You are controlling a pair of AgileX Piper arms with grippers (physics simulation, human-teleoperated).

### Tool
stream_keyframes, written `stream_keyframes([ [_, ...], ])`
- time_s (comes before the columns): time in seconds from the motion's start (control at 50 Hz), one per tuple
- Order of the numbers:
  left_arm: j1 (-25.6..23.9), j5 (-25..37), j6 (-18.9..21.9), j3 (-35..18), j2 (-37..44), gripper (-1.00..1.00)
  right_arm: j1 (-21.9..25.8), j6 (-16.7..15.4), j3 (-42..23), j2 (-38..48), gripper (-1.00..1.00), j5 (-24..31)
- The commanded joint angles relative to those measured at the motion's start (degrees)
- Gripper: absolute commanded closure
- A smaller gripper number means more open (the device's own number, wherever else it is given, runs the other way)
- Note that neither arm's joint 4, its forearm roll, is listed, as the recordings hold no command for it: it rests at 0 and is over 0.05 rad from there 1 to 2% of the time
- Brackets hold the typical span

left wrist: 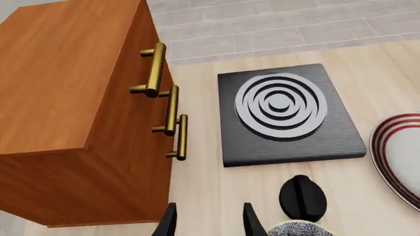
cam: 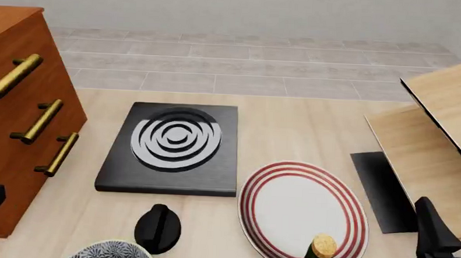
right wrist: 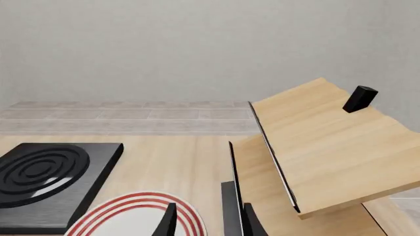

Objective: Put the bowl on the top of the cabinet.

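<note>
Bowl (cam: 110, 253) sits upright at near edge of tabletop (cam: 293, 120), left of centre, just beside black knob-like lump (cam: 158, 228): small, round, white rim, dense dark-and-white speckle, half cut off. Round, so no long axis. Cabinet (cam: 13, 125) far left, reddish-brown, brass handles facing right. Pale wood tabletop, grey tiled floor beyond. Left gripper (left wrist: 208, 221) spread open, empty; right gripper (right wrist: 208, 221) likewise.

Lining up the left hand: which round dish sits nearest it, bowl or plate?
The speckled bowl, at the table's near edge beside the black knob; the red-ringed plate lies farther right.
</note>
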Motion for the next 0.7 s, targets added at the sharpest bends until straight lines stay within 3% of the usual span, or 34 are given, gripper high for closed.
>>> stream_keyframes([
  [0.02, 0.6, 4.3, -0.2, -2.4, 0.5, -1.00, 0.0, 0.0, 0.0, 0.0, -1.00, 0.0],
  [0.7, -1.0, 17.2, 1.0, -4.4, 1.0, -1.00, 0.0, 0.0, 0.0, 0.0, -1.00, 0.0],
])
